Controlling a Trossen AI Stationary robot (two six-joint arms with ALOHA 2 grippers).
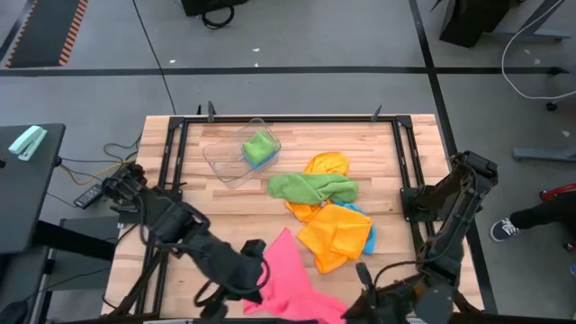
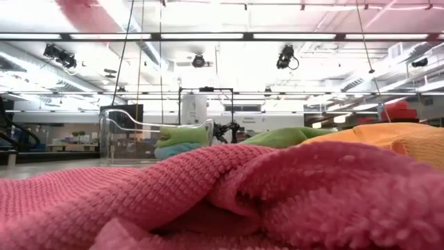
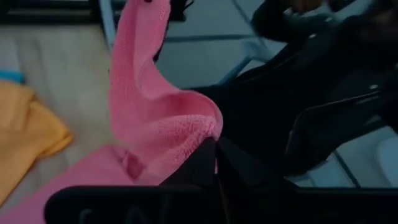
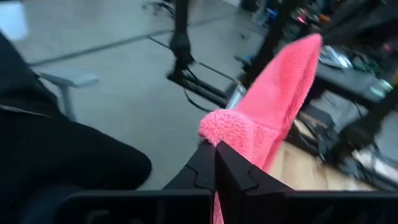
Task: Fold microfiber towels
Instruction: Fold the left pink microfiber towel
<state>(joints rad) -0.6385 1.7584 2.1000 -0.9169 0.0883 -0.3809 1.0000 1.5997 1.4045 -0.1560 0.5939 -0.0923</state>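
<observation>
both pincers are clenched on edges of the pink towel (image 1: 290,279), lifted at the bench (image 1: 225,193) front edge, near the orange towel (image 1: 335,236). next: pull it taut and spread it flat.

Pink towel (image 1: 292,274) lies at the surface's (image 1: 193,193) near edge, both arms bent over it. Green towel (image 1: 312,187) drapes across the orange towels (image 1: 335,232), and a clear tub (image 1: 236,153) holds another green cloth (image 1: 259,147).

The table's centre is blocked by heaped towels (image 1: 328,211); bare wood (image 1: 193,193) is left beside the clear tub (image 1: 236,155).
</observation>
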